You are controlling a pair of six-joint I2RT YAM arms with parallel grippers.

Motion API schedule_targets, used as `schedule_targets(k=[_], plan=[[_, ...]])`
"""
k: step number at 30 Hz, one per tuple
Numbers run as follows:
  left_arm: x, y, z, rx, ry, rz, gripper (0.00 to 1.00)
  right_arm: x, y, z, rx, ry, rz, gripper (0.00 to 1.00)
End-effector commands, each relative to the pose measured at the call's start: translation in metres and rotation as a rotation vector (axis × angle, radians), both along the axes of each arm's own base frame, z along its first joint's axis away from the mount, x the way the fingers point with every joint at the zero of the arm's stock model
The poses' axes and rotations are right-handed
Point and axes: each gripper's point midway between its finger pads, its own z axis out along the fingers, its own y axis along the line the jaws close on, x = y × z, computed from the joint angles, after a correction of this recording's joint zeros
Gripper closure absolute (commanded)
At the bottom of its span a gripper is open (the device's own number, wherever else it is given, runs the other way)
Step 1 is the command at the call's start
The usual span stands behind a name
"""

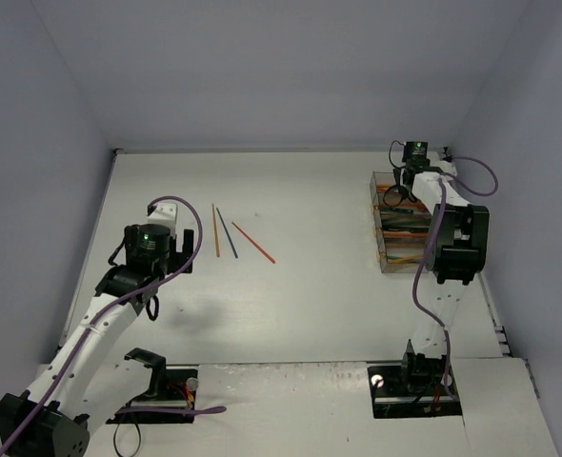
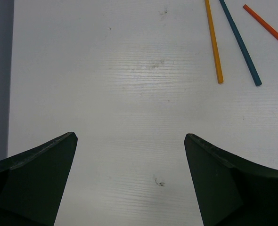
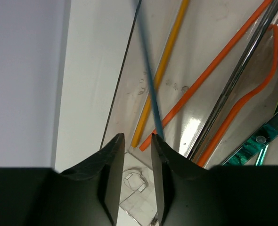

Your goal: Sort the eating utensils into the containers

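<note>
Three chopsticks lie loose on the table: a yellow-orange one (image 1: 215, 230) (image 2: 213, 42), a teal one (image 1: 227, 232) (image 2: 240, 44) and a red-orange one (image 1: 253, 243) (image 2: 266, 26). My left gripper (image 1: 164, 211) (image 2: 130, 136) is wide open and empty over bare table, to their near left. The clear containers (image 1: 377, 205) stand at the far right. My right gripper (image 1: 395, 193) (image 3: 137, 137) hangs over the end bin (image 3: 129, 84), slightly open. A teal chopstick (image 3: 148, 70) slants from its right fingertip over a yellow chopstick (image 3: 160, 70) and an orange one (image 3: 209, 70) in the bin.
The neighbouring bins hold an orange-handled utensil (image 3: 252, 99) and something teal (image 3: 257, 141). White walls close the table at the back and sides; the bins sit close to the right wall (image 1: 519, 190). The right arm's forearm covers part of the bins.
</note>
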Motion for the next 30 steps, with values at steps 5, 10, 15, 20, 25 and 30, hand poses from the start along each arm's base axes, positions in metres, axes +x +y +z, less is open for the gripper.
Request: schedule_targets(k=[5, 10, 15, 20, 25, 30], plan=[[0.007, 0.002, 0.020, 0.006, -0.075, 0.012, 0.03, 0.018, 0.015, 0.074, -0.097, -0.122, 0.190, 0.54], [0.007, 0.005, 0.023, 0.014, -0.085, 0.025, 0.03, 0.002, 0.052, 0.110, -0.241, -0.133, 0.464, 0.44], [0.007, 0.009, 0.027, 0.022, -0.099, 0.042, 0.03, -0.038, 0.144, 0.126, -0.484, -0.121, 0.885, 0.41], [0.006, 0.009, 0.027, 0.021, -0.103, 0.044, 0.03, -0.093, 0.226, 0.104, -0.664, -0.077, 1.226, 0.37], [0.007, 0.009, 0.027, 0.022, -0.104, 0.043, 0.02, -0.149, 0.297, 0.069, -0.769, -0.035, 1.512, 0.36], [0.007, 0.008, 0.026, 0.017, -0.103, 0.040, 0.03, -0.178, 0.336, 0.033, -0.774, 0.024, 1.667, 0.36]])
